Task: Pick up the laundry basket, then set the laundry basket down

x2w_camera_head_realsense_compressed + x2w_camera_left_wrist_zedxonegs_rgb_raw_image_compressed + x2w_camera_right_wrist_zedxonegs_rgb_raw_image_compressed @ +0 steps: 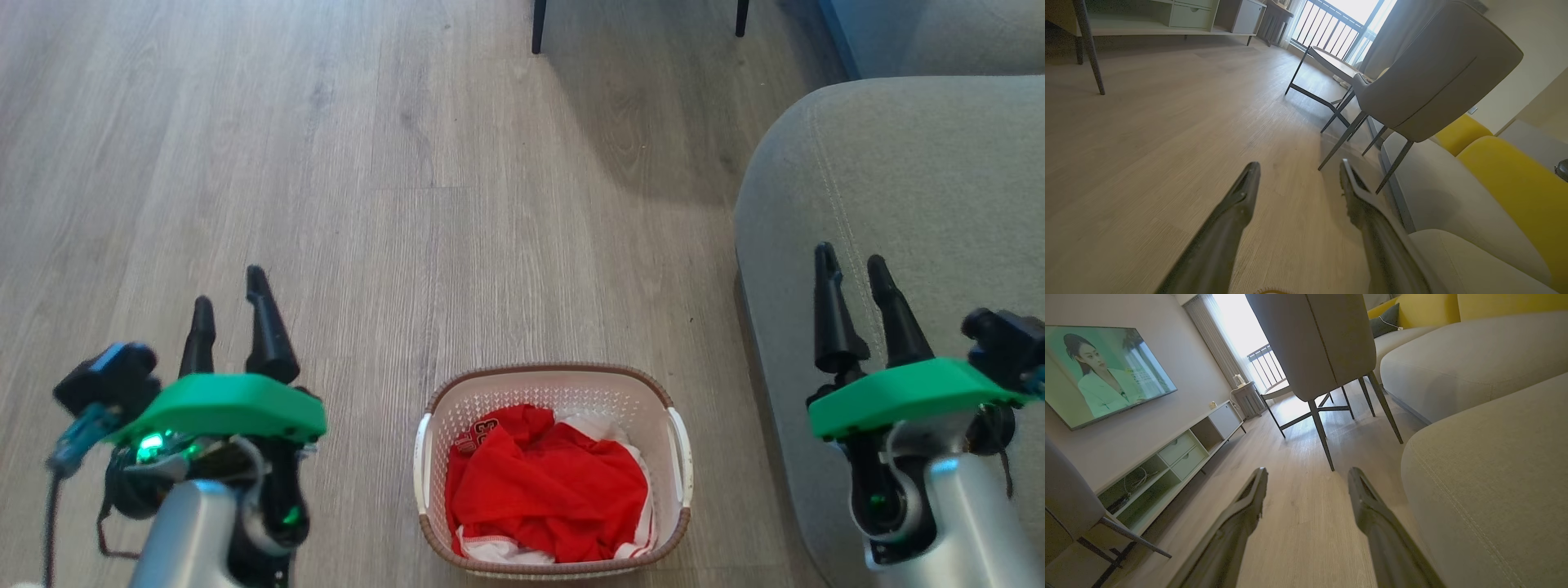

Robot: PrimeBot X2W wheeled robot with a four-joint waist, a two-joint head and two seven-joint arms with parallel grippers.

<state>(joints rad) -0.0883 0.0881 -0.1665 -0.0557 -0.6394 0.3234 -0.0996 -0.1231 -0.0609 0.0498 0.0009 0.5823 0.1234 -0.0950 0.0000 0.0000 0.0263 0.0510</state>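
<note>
The laundry basket (555, 392), white perforated plastic with a brown rim and white side handles, stands on the wood floor at the bottom centre of the head view, holding red and white clothes. My left gripper (230, 290) hovers open well to the basket's left, its fingers pointing away from me. My right gripper (851, 265) is open too, off to the basket's right, above the grey sofa. Along the left wrist view my left gripper (1298, 173) has nothing between its fingers. The same holds for my right gripper (1308, 477) in its own wrist view.
A grey sofa (898, 204) fills the right side, close beside the basket. Dark chair legs (539, 28) stand at the far top. A grey chair (1433, 73) and a low table (1331, 65) stand ahead. A TV console (1180, 457) lines the wall.
</note>
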